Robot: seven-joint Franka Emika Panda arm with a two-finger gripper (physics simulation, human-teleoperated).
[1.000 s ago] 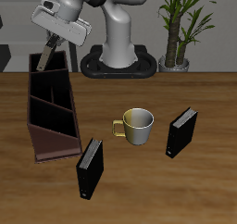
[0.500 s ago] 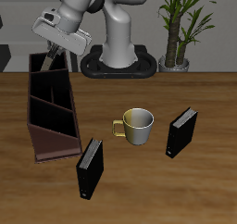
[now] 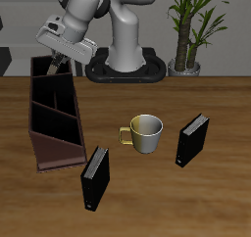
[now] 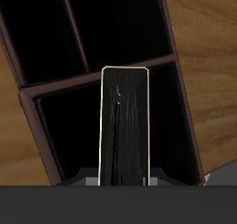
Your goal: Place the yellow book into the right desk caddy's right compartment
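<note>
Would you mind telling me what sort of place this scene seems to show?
Probably a simulated study or office desk: a wooden table carrying a compartmented desk caddy, black books, a mug, and a potted plant behind.

The exterior camera looks from the front and above, taking in the whole table (image 3: 147, 197), the robot's base and a potted plant (image 3: 191, 25) behind it, from well back. The wrist camera sits just behind the fingers and looks down along them, very near, filling its frame with the right desk caddy (image 4: 56, 107) and a dark upright slab between the fingers. Both views share that caddy's (image 3: 54, 118) partitioned compartments under the fingers.
</note>
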